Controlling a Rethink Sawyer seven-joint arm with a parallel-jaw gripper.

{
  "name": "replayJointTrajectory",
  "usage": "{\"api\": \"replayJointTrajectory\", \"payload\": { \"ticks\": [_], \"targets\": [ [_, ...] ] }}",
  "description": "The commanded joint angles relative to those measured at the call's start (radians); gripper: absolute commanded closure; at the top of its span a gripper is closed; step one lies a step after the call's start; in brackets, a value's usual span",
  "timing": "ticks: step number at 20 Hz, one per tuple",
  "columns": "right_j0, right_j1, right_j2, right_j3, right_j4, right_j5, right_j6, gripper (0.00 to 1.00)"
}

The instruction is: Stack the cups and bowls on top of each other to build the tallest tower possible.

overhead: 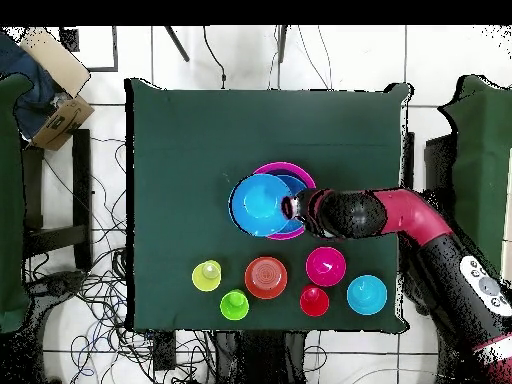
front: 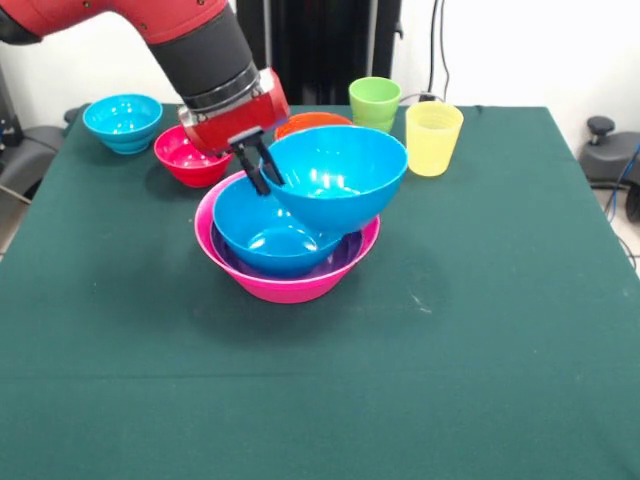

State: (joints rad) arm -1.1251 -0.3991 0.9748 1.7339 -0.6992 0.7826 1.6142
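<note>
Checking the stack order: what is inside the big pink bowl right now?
In the pink bowl sits a purple bowl, only its rim showing, with a blue bowl nested in it. The gripper holds a second blue bowl tilted above. Anything beneath is hidden.

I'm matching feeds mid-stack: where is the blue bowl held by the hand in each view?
Front view: held blue bowl sits centre, tilted, over the pink bowl's right rim.
Overhead view: held blue bowl is centre, left of the hand.
Shared landmark: the yellow cup.
</note>
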Motion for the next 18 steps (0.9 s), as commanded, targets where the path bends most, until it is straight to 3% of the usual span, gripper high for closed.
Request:
{"api": "replayJointTrajectory", "payload": {
  "ticks": [1,6,10,18],
  "targets": [
    [0.057,0.061,-0.014,-0.129,-0.095,0.054,-0.389,1.00],
    [0.046,0.099,-0.023,-0.200,-0.062,0.134,-0.485,1.00],
    [0.031,0.085,-0.025,-0.213,-0.025,0.247,-0.557,1.00],
    [0.038,0.079,-0.022,-0.241,-0.014,0.297,-0.581,1.00]
  ]
}}
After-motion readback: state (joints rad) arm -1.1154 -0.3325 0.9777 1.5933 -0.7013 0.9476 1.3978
